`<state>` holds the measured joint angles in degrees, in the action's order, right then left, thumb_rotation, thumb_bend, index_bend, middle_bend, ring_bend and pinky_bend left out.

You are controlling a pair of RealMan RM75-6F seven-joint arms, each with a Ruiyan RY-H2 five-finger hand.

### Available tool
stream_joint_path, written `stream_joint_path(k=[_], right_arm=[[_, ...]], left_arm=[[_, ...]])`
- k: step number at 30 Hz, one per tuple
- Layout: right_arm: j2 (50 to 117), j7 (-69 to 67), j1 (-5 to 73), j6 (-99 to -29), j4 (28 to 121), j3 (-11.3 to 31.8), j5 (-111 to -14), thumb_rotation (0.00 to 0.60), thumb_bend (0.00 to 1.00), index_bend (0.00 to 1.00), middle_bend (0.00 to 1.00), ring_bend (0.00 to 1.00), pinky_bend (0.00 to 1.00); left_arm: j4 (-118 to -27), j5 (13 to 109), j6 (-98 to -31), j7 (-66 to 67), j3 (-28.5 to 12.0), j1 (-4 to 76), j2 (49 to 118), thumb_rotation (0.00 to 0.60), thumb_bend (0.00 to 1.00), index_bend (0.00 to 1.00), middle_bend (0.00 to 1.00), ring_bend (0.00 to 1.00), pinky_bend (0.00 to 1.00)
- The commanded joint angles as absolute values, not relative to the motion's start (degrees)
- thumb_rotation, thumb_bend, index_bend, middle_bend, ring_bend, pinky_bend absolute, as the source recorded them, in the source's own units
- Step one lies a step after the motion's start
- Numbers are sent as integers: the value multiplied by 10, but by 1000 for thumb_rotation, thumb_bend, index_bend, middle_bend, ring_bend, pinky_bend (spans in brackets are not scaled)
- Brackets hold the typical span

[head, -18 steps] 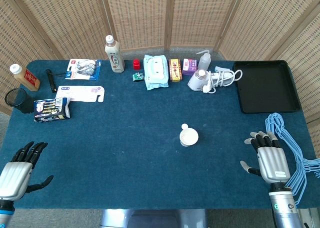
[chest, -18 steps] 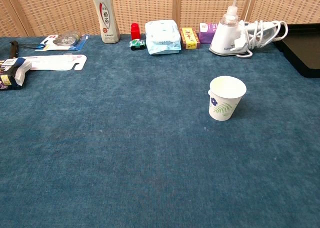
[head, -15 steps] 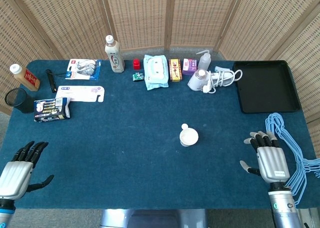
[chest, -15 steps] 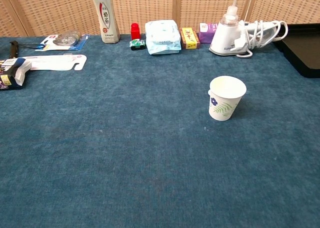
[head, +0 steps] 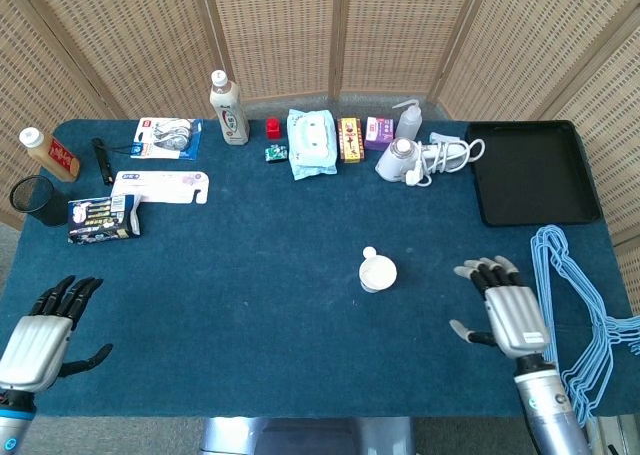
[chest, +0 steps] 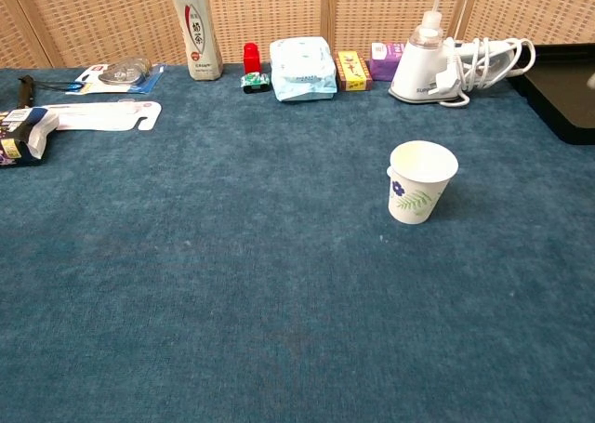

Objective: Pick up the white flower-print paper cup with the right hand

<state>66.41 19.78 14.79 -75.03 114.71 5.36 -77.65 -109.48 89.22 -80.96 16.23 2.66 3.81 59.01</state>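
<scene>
Blue tabletop [head: 250, 275], reaching leftward toward upright paper cup [chest: 422, 181] with empty, spread-fingered right hand [head: 512, 315], aiming to wrap its sidewall gently, avoiding crushing or tipping.

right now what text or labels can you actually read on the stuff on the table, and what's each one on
Tall white bottle: dark vertical characters and a red mark, too blurred to read.
White appliance beside the cord: a short grey word on its base, not legible.
Yellow box, purple box, blue blister pack, dark packet: print too small.
Paper cup: flower print only, no text.
</scene>
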Motion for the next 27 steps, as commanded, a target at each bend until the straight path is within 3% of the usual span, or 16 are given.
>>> stream_joint_path(k=[1, 13, 27], right_arm=[[672, 176, 184, -701, 1159, 71, -759, 509, 263, 221, 194, 177, 88], [742, 244, 291, -612, 1148, 118, -650, 511, 263, 196, 138, 161, 88], [827, 345, 384, -602, 1090, 130, -521, 509, 261, 185, 104, 137, 88]], left_arm=[[-1095, 888, -804, 165, 25, 41, 592, 371, 234, 66, 127, 58, 126], [-1094, 870, -780, 181, 17, 60, 604, 372, 234, 66, 128, 58, 126], [-1084, 847, -758, 188, 11, 77, 619, 367, 234, 65, 127, 58, 126]])
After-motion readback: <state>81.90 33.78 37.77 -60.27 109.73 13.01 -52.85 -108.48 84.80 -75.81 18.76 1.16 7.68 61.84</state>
